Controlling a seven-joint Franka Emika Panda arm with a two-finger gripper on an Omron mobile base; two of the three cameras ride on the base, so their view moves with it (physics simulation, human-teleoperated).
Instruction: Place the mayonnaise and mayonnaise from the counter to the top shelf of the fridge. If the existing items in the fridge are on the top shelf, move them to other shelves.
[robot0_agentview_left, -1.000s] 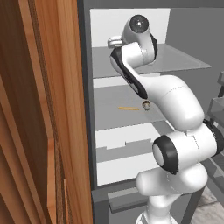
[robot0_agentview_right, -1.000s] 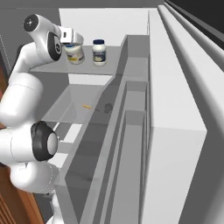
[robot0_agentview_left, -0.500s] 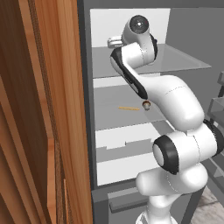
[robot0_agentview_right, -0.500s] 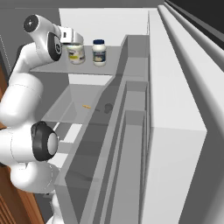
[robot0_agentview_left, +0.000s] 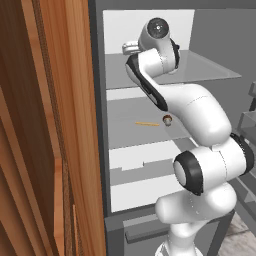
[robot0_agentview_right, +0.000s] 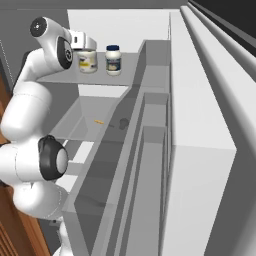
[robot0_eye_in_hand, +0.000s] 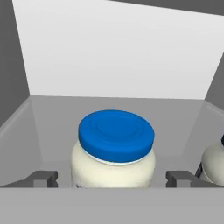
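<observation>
Gripper (robot0_eye_in_hand: 111, 178): you see its fingers spread wide, one on each side of the near jar, not touching it.
Mayonnaise jars: near one (robot0_eye_in_hand: 114, 151) at frame centre, second (robot0_agentview_right: 113, 60) beside it — both on the top shelf (robot0_agentview_right: 131, 62).
Existing items: tan object (robot0_agentview_left: 168, 119) and orange sliver (robot0_agentview_left: 147, 123) — mid-frame, on a lower shelf.

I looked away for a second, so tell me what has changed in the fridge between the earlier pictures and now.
Very little. The end effector has finished opening: its fingertips stand apart on either side of the near mayonnaise jar, letting it go on the top shelf. The arm has barely moved. The second jar, the tan object and the orange sliver below stayed put.
</observation>
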